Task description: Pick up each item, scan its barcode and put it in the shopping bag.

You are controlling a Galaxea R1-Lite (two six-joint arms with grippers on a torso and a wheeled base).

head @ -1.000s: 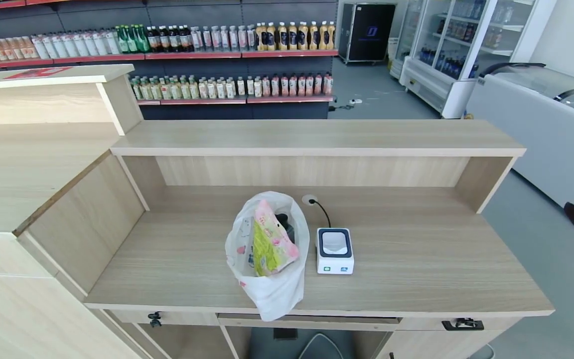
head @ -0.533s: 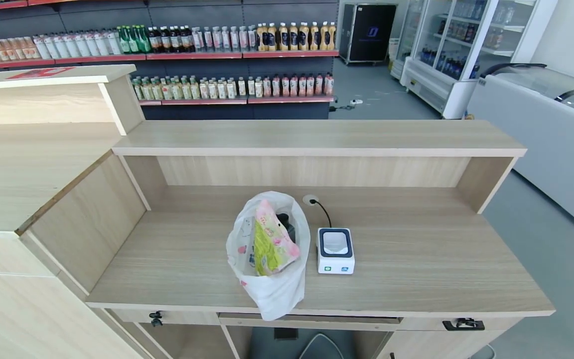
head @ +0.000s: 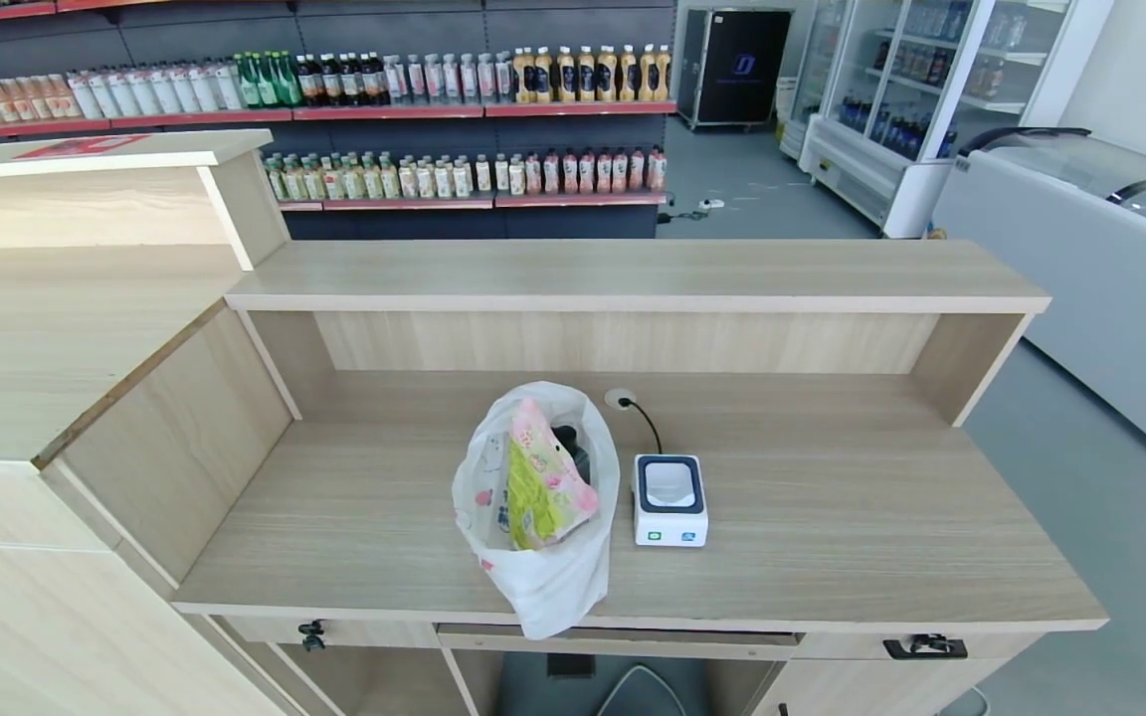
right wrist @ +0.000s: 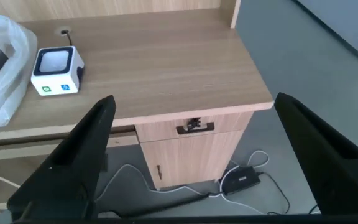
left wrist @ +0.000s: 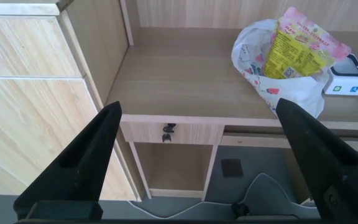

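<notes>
Well, my left gripper (left wrist: 197, 174) and right gripper (right wrist: 197, 168) are held up level in front of the wooden counter (head: 832, 537), fingers spread wide and holding nothing. The snack packet (head: 538, 482) stands on end in the white shopping bag (head: 543, 587), pink top up, well apart from both. The barcode scanner (head: 669, 497) sits just beside the bag. Bottle shelves (head: 384, 109) line the shop behind.

We find the shopping bag (head: 548, 587) at the counter's (head: 832, 537) front edge, a snack packet (head: 543, 482) standing inside it; the scanner (head: 669, 499) sits just right of it, its cable (head: 648, 426) running back to a hole (head: 617, 398) behind
</notes>
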